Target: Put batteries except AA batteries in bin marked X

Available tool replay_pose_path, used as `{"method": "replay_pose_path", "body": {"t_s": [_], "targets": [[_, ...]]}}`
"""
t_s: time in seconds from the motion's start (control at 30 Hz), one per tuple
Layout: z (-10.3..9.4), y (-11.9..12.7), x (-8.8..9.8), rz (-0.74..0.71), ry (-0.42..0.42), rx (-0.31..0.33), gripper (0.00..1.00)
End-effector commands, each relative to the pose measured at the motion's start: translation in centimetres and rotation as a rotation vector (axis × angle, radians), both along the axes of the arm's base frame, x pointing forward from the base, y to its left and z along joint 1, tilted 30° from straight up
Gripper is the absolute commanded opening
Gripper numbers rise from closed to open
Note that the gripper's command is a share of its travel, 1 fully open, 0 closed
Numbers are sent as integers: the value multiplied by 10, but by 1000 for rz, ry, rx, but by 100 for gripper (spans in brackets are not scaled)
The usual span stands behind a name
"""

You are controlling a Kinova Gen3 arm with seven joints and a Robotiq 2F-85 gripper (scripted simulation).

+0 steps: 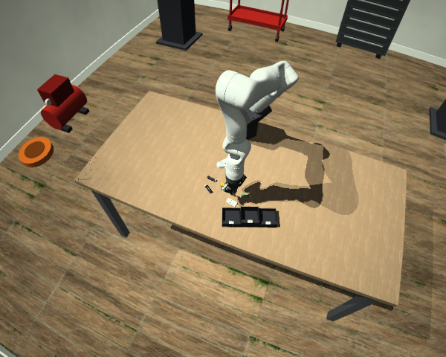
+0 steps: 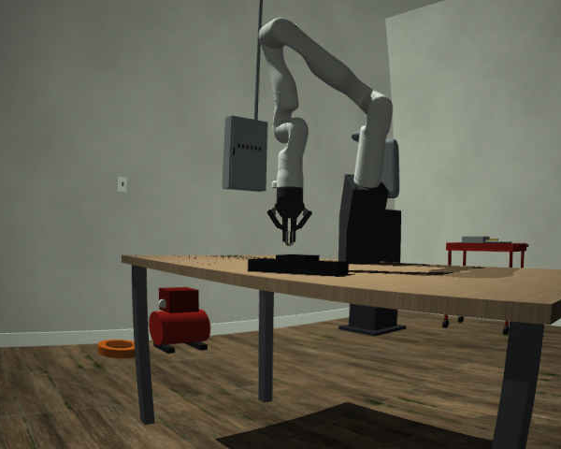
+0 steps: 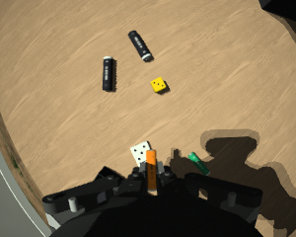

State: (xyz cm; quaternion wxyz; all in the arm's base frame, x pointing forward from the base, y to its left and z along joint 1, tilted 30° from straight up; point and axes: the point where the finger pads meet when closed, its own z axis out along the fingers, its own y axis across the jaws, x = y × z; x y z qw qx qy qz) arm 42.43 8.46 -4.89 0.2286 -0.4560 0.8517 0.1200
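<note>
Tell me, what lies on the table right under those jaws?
Under the gripper, shut on a small orange battery, lie a white domino and a green piece on the table. The gripper's dark body hides whatever lies nearer.

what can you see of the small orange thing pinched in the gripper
The small orange thing is a slim stick-like piece, orange over most of its visible length with a darker, greyish end near the fingertips. It lies level between the black gripper fingers, which are shut on it and hide part of it. It hangs in the air above the wooden table, touching only the fingers. Any markings are too small to tell.
</note>
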Motion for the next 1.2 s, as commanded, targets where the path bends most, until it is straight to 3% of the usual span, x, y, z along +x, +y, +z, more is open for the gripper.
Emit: {"method": "replay_pose_path", "body": {"t_s": [0.0, 0.43, 0.57, 0.67, 1.0, 1.07, 1.17], "targets": [[11, 20, 3, 7, -9, -5, 5], [46, 88, 10, 8, -4, -7, 5], [48, 92, 10, 8, -4, -7, 5], [56, 109, 12, 163, -77, -55, 5], [83, 162, 17, 484, -232, -158, 5], [83, 162, 17, 484, -232, -158, 5], [84, 164, 17, 624, -300, -203, 5]]}}
